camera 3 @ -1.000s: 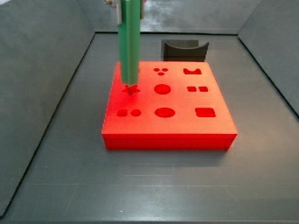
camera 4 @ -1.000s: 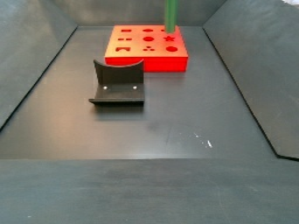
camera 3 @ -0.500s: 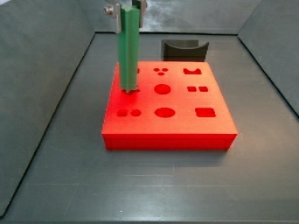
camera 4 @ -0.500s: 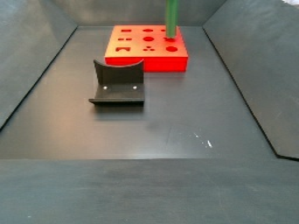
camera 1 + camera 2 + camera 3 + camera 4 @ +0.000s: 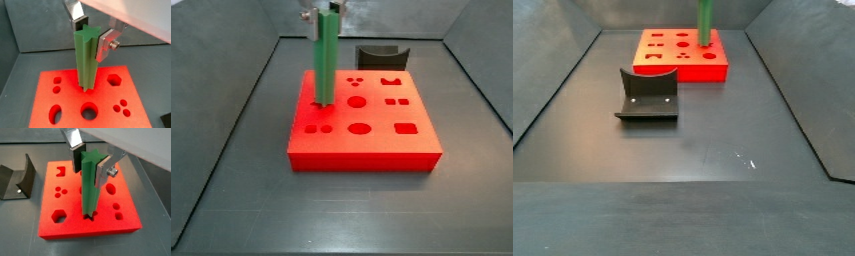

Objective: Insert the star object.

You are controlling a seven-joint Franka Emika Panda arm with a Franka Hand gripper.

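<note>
The star object [image 5: 85, 60] is a long bright green rod with a star-shaped top. It stands nearly upright with its lower end just over a hole in the top of the red block [image 5: 67, 85]. My gripper [image 5: 90, 45] is shut on the rod's upper end, with a silver finger [image 5: 105, 44] pressed on one side and a dark pad on the other. Both wrist views show this grip [image 5: 89, 175]. In a side view the rod [image 5: 326, 60] rises above the block's left side [image 5: 358, 158], with the gripper [image 5: 318, 12] at its top. Another side view shows the rod [image 5: 706, 22] over the block [image 5: 680, 68].
The dark grey curved holder [image 5: 381, 57] stands behind the red block; it also shows in other views [image 5: 648, 95] [image 5: 17, 175]. The block's top has several other shaped holes. Grey walls enclose the floor on all sides.
The rod has moved a little lower towards the block's hole since a second ago. Its top and the gripper have shifted slightly to the right in the side view.
</note>
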